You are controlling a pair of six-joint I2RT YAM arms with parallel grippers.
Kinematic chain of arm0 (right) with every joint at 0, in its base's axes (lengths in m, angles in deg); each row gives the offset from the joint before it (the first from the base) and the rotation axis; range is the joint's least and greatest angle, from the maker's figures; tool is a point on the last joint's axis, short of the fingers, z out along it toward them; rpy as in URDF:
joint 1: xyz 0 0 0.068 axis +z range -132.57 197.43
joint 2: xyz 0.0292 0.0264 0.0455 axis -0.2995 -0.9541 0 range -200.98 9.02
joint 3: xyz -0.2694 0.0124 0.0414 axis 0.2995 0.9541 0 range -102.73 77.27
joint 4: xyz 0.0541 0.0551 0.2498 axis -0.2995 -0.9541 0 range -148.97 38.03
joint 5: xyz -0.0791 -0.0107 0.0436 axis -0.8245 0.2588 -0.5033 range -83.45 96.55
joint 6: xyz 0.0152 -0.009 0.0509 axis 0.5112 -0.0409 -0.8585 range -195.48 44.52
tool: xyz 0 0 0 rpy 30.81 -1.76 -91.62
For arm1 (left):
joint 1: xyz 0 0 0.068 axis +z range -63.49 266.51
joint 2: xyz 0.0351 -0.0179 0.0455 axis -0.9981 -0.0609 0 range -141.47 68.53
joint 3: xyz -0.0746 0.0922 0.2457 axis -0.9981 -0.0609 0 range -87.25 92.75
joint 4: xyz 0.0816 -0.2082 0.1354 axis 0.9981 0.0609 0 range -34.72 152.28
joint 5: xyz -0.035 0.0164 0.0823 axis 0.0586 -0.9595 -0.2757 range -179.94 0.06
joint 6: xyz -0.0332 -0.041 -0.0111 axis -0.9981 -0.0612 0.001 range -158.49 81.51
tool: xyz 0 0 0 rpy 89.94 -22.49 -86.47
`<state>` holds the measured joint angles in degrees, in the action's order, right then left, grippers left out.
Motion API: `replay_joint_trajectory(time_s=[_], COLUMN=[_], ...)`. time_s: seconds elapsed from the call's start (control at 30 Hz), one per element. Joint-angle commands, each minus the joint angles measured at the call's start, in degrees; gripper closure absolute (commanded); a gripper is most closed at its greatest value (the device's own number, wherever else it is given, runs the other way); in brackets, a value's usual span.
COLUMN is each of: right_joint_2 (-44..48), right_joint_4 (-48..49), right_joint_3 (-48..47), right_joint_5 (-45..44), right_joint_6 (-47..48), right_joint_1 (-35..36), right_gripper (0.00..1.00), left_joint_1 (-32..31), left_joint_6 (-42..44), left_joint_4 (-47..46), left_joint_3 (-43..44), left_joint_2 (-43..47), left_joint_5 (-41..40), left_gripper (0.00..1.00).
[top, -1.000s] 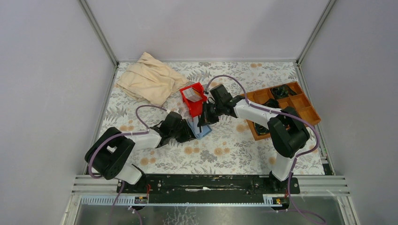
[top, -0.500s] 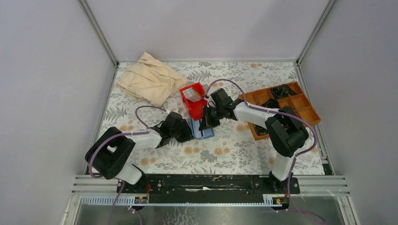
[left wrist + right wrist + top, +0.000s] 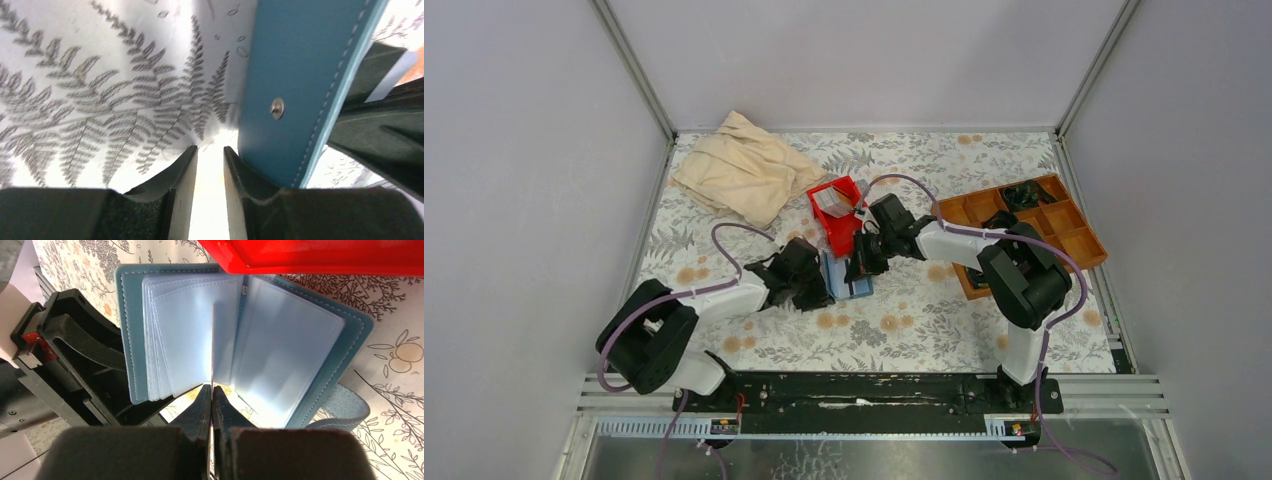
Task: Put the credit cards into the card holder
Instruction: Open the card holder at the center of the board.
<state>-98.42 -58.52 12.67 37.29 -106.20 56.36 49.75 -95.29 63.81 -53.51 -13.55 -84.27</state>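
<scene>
The teal-blue card holder (image 3: 846,277) lies open on the floral table, its pale slots (image 3: 186,335) fanned out. My right gripper (image 3: 212,387) is shut on a thin credit card (image 3: 212,340), seen edge-on and standing upright over the slot pages left of the holder's fold. From the left, my left gripper (image 3: 210,149) sits low at the holder (image 3: 295,75). Its jaws are slightly open with nothing between them, and the teal cover rests against the outside of the right finger (image 3: 235,170). Another pale card (image 3: 829,200) sits in the red bin (image 3: 844,232).
The red bin (image 3: 325,255) stands right behind the holder, close to the right gripper. A brown wooden compartment tray (image 3: 1069,238) with dark items sits at the right. A beige cloth (image 3: 744,172) lies at the back left. Metal frame posts and grey walls surround the table.
My right gripper has come down with the card over the open holder. The left gripper has shifted slightly and its jaws have widened a little.
</scene>
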Motion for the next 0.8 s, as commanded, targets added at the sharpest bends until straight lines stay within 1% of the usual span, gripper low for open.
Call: replay_joint_trajectory(time_s=[0.0,0.17,0.37,0.6,0.77], right_joint_2=[0.44,0.69,0.14,-0.39,-0.75], right_joint_4=[2.29,2.19,2.27,1.47,1.2], right_joint_3=[-0.01,-0.18,-0.27,-0.62,-1.03], right_joint_5=[-0.18,-0.76,-1.4,-2.91,-3.56], right_joint_6=[0.61,1.05,1.24,1.78,1.95], right_joint_1=[1.13,1.39,1.71,2.11,2.18], right_gripper=[1.0,1.0,1.0,1.0,1.0], left_joint_1=[-1.44,-2.93,-3.48,-3.49,-3.54], left_joint_6=[2.07,1.31,0.44,1.52,4.06], left_joint_4=[21.58,28.47,34.9,35.37,30.06], left_joint_3=[1.09,5.07,11.29,21.52,24.96], left_joint_2=[-0.5,1.53,6.12,7.75,7.43], left_joint_5=[-5.08,-5.88,-7.96,-9.62,-8.18], left_gripper=[0.65,0.64,0.63,0.6,0.61])
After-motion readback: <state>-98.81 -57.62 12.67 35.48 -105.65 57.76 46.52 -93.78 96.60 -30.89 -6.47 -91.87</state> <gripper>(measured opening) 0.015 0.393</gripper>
